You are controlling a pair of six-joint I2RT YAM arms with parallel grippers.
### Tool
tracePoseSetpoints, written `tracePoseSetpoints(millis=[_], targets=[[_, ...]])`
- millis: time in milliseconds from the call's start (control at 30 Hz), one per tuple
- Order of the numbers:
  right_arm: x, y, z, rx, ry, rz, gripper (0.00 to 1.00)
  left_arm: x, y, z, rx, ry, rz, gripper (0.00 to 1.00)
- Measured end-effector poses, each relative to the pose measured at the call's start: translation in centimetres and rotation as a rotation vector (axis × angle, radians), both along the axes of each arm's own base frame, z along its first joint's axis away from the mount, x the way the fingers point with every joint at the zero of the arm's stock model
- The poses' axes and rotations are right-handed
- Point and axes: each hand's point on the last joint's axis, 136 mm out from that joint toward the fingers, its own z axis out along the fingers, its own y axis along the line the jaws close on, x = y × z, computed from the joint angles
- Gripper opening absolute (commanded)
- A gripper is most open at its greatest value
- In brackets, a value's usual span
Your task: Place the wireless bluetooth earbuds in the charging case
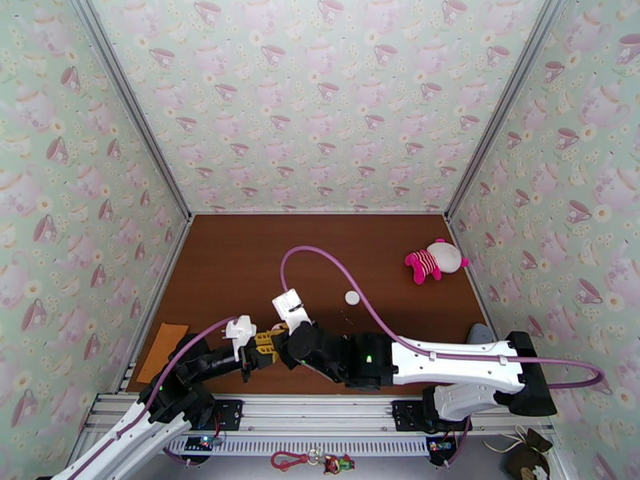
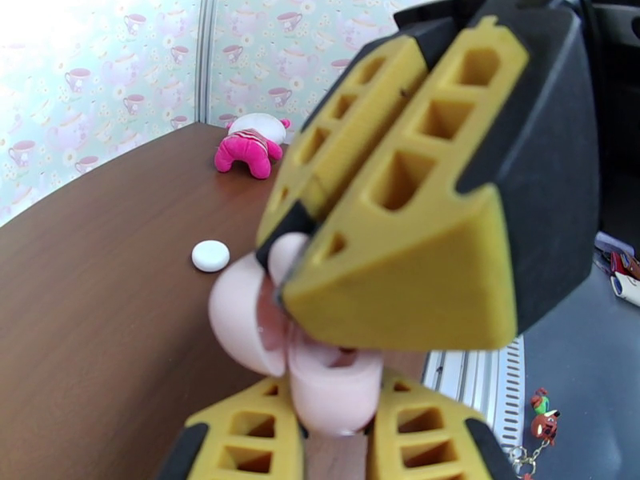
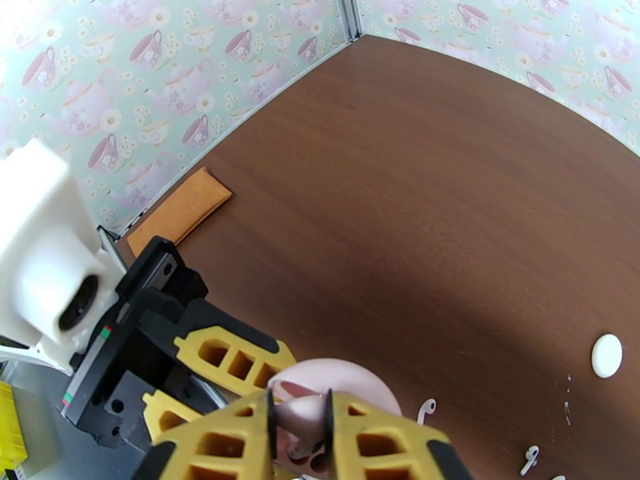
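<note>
At the near edge of the table (image 3: 416, 194) the two grippers meet tip to tip over one pink charging case (image 2: 240, 314), which stands open like a clam. The left gripper (image 2: 336, 398) is clenched on its lower half, which sits upright between the yellow fingers. The right gripper (image 3: 300, 411) comes in from the opposite side, and its fingers pinch a pink earbud between them. Whether anything lies inside the case I cannot tell.

Two white earbuds (image 3: 426, 408) lie loose on the brown tabletop just to the right of the right gripper's fingers, the nearer one close by the case, the second (image 3: 529, 458) further right. Neither is touched by either gripper. A white speck at the lower edge of the right wrist view is too cut off to name.

Beyond them lies one round white case (image 3: 606, 355), closed and flat, well apart from the grippers. One tan cloth (image 3: 180, 210) lies by the left wall. Furthest off, near the far right corner, lies one pink-and-white plush toy (image 1: 434, 260).
</note>
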Motion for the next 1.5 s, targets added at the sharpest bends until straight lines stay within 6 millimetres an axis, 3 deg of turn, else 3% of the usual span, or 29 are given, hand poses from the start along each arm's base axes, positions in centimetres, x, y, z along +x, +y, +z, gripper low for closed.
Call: tracePoseSetpoints(millis=[500,933,1400,1500], targets=[[-0.3,0.1,-0.1,0.001,0.007,0.012,0.27,0.0,0.0,0.0,0.002,-0.01,-0.001,0.0],[-0.9,0.5,0.0,0.013,0.035,0.04,0.35,0.0,0.0,0.5,-0.009,-0.035,-0.002,0.0],[-0.9,0.8,3.2,0.062,0.036,0.039,0.58,-0.1,0.1,1.1,-0.024,-0.062,-0.002,0.0],[-0.9,0.8,4.1,0.07,0.031,0.035,0.71,-0.1,0.1,1.2,-0.024,-0.073,-0.003,0.0]])
